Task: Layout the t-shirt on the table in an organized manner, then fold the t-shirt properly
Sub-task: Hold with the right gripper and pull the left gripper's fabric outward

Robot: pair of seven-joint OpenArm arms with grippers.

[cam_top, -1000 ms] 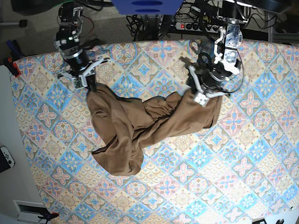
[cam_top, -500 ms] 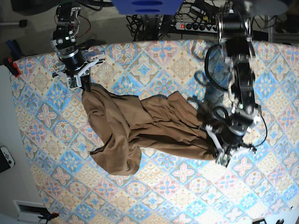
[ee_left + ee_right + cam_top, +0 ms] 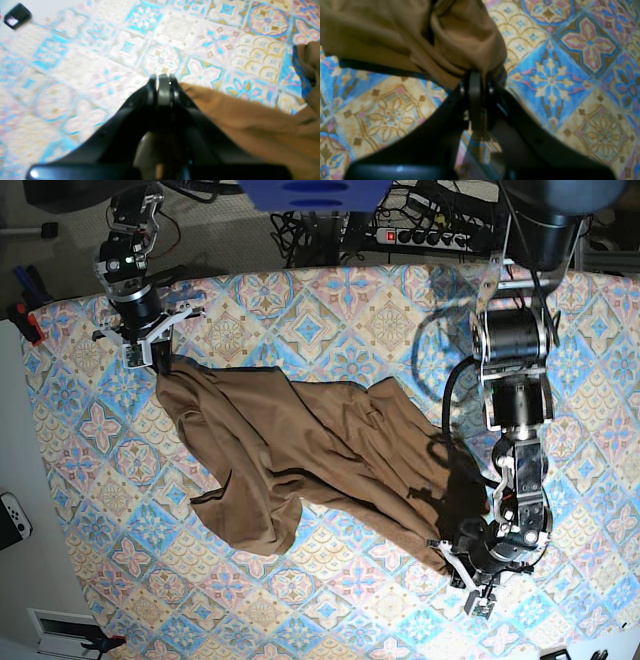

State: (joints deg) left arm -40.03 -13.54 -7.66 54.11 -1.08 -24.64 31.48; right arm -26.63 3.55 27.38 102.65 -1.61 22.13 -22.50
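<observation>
The left gripper (image 3: pixel 462 572), its black jaws pressed together on a hem corner of the plain tan-brown soft cotton t-shirt (image 3: pixel 300 445), has swept from the shirt's far side down to its near corner over the last second, dragging that edge with it. The right gripper (image 3: pixel 152 352) is likewise clamped on a bunched fold at the shirt's far corner and has edged outward. Between them the cloth now runs as a long diagonal band across the table (image 3: pixel 330 310), flatter than the heap it was. I judge the spreading step well under way, folding not begun. The fabric looks limp, creased in ridges, with one loose flap hanging off the shirt's near side; the table's cloth is smooth, tiled in blue, pink and cream floral diamonds.
</observation>
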